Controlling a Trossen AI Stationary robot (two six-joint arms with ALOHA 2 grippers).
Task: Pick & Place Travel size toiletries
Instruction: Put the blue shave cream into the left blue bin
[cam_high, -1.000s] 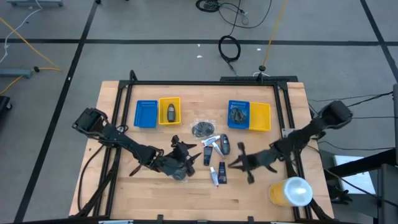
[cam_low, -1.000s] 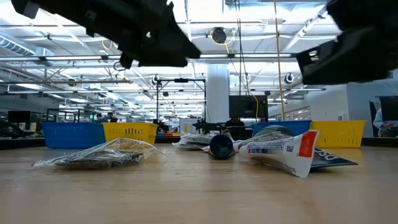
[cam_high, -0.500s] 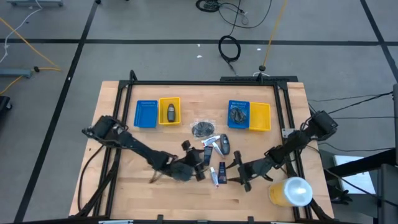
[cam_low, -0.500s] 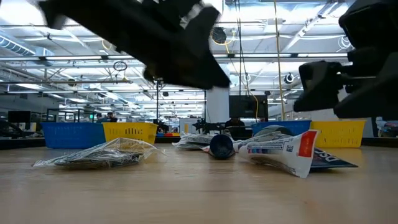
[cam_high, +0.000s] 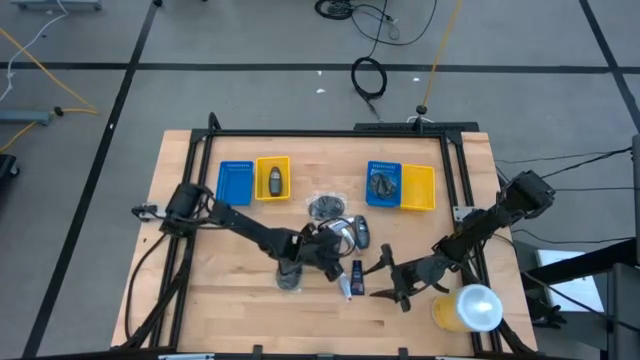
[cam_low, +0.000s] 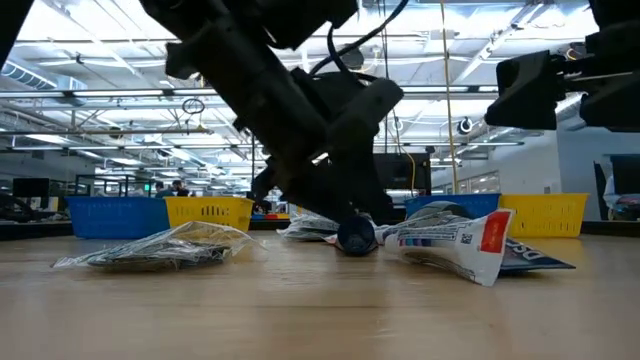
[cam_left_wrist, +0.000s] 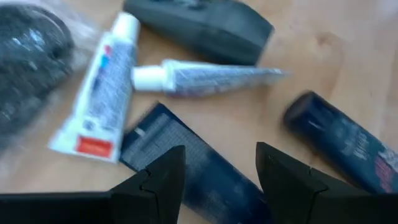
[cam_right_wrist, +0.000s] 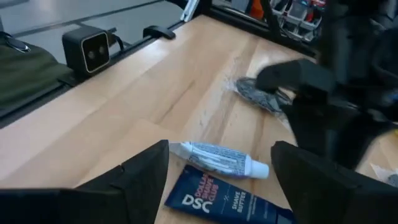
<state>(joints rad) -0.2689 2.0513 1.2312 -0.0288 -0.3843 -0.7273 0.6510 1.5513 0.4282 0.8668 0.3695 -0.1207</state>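
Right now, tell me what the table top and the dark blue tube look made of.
Table top: pale wood, looks like matt butcher block; grain and plank seams show. Dark blue tube: probably soft plastic, satin finish, flat crimped body with white printed lettering.

The high view looks straight down from well above, taking in the whole wooden table (cam_high: 200, 270) and the floor around it. The low view sits at table-top height, facing level across the wood into the room behind. The left wrist view looks steeply down, very close to the table. The right wrist view looks obliquely across it. Both wrist views and the high view share the dark blue tube (cam_left_wrist: 193, 168) (cam_right_wrist: 230, 202) (cam_high: 358, 277).
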